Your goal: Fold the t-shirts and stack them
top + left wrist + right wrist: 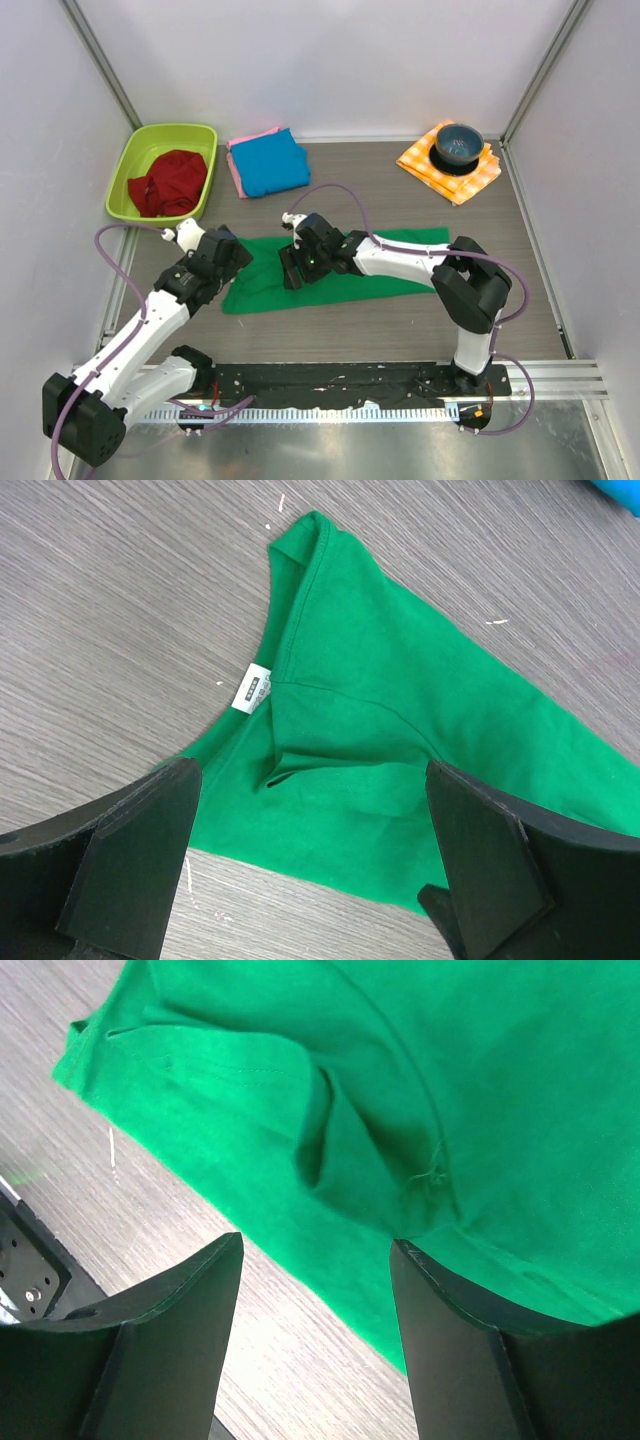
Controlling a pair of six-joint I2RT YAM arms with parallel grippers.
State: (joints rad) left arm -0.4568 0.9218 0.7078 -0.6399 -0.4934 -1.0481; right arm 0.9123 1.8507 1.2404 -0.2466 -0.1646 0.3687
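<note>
green t-shirt (385, 268) partly hidden from above by left gripper (230, 260), right gripper (292, 268); both spread

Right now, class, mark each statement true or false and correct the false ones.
The bright green cloth t-shirt lies on the wooden table. True.
The folded blue cloth shirt sits inside the lime-green plastic tub. False: it lies beside the tub, which holds a crumpled red cloth.
The dark round bowl stands on the orange-and-white checked cloth. True.
The left arm's jaws are clamped on the green t-shirt. False: they stand open above it.
</note>
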